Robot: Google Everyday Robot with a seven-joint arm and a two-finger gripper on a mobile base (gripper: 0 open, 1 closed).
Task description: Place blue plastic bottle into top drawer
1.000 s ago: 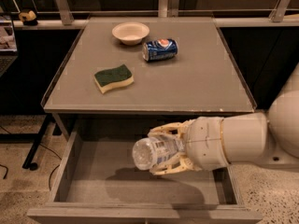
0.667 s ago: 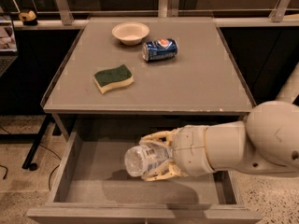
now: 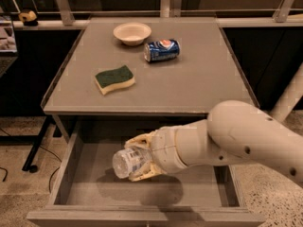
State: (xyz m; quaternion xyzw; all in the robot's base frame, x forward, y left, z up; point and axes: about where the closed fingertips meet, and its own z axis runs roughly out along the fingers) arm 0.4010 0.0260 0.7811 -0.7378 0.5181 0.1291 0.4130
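Gripper (image 3: pixel 134 160) hangs over the open drawer (image 3: pixel 80 186), left of centre. Jaws clamped top and bottom on the bottle (image 3: pixel 124 163). Its long axis is near level, base pointing left, clear of the jaws. Shadow on the drawer floor beneath: judged not yet touching. Drawer floor shows nothing else. Bowl (image 3: pixel 132 33) on the surface (image 3: pixel 189 84) looks empty.
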